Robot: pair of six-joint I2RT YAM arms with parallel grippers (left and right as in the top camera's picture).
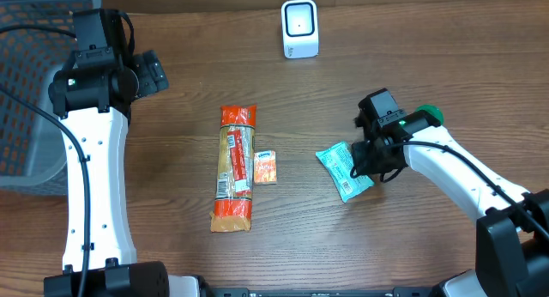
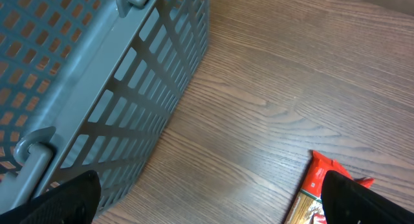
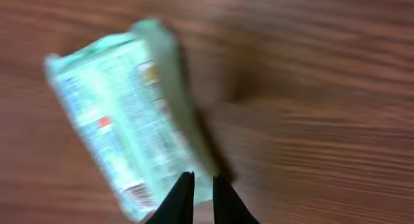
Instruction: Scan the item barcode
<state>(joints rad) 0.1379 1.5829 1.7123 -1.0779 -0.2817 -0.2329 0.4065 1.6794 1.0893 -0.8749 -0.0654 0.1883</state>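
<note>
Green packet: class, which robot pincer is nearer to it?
Right. The right pincer is at the green packet's edge; the left pincer hangs far off by the grey basket.

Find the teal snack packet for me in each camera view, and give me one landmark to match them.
Overhead: the teal packet lies right of centre, right of the small orange packet.
Left wrist: not in it; only the basket and the pasta pack show.
Right wrist: blurred, left of centre, its lower edge at the right pincer.
Shared landmark: the wood-grain table.
</note>
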